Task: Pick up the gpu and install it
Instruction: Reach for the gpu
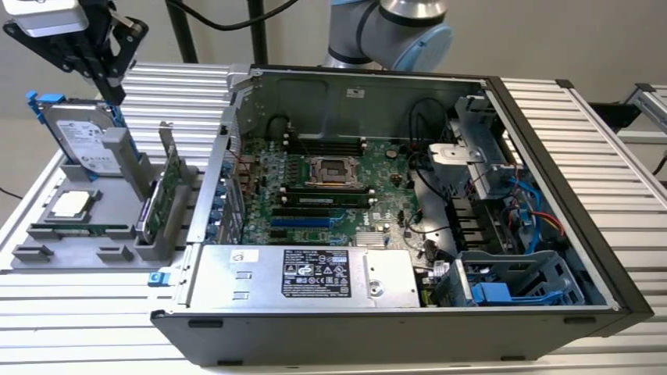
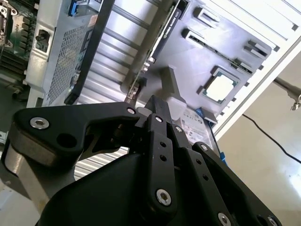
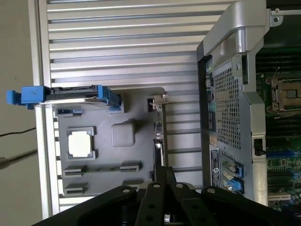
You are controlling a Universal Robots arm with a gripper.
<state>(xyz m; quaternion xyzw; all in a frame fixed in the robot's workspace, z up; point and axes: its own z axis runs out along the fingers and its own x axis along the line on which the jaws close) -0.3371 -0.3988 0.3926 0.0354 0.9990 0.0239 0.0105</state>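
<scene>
The gpu point(image 1: 165, 191) stands on edge in a slot of the grey parts holder point(image 1: 62, 254), at the exterior view's left, beside the open computer case. Its green board faces the case and its silver bracket points up. In both wrist views it shows edge-on as a thin dark card point(image 2: 160, 44) point(image 3: 159, 136). My black gripper point(image 1: 111, 87) hangs high over the holder, above the gpu and apart from it. Its fingers point(image 2: 151, 106) point(image 3: 164, 175) are pressed together with nothing between them.
A silver hard drive in a blue frame point(image 1: 86, 137) stands upright at the holder's back. A processor chip point(image 1: 71, 205) and a memory stick point(image 1: 73, 230) lie in the holder. The open case point(image 1: 344, 82) shows the motherboard point(image 1: 312, 195) and power supply point(image 1: 302, 273).
</scene>
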